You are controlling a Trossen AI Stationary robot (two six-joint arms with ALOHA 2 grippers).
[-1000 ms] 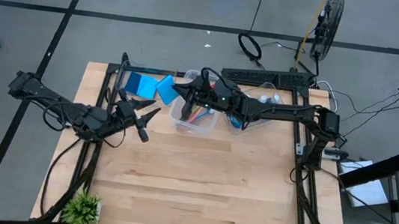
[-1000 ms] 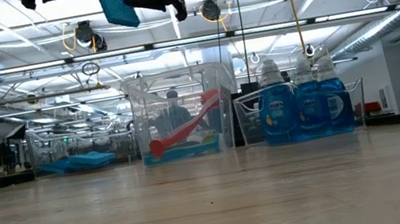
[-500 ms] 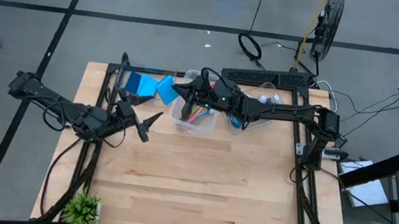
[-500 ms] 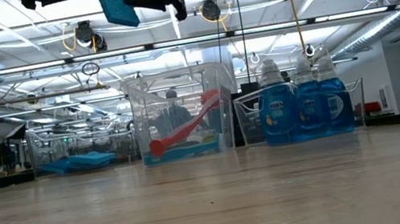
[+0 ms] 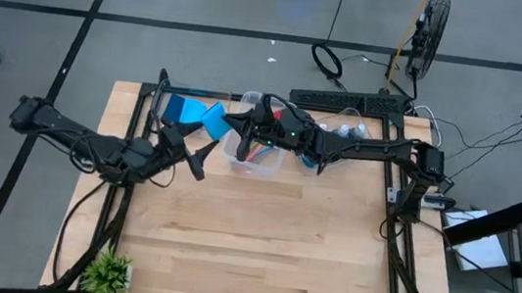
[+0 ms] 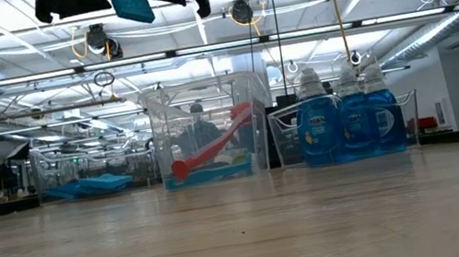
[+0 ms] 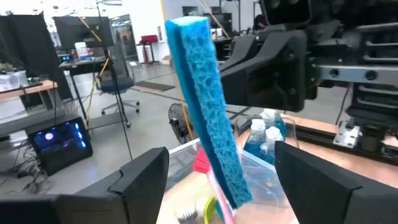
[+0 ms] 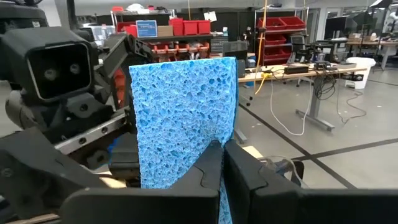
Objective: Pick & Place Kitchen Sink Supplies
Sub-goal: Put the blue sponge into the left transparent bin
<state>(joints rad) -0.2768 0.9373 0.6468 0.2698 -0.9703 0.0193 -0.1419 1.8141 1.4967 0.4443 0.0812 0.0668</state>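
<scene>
Blue sponge (image 8: 183,118) upright, aloft, more sponges (image 5: 184,109), brushes (image 6: 213,151), bottles (image 6: 347,122) in bins

Sponge (image 8: 183,118): coarse open-pored foam, matt blue, rough faces and edges. Right gripper (image 8: 222,163) fingers: smooth matt black plastic. Table (image 5: 261,235): pale wood planks, satin sheen, grain visible. Bin (image 6: 209,132): clear glossy plastic. Bottles (image 6: 345,123): clear plastic, glossy, blue liquid, white caps. Frame (image 5: 403,197): black matt metal.

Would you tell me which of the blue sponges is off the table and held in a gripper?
The sponge pinched upright in the shut right gripper, held in the air between the open left gripper's fingers. The other sponges lie flat in the far-left bin.
</scene>
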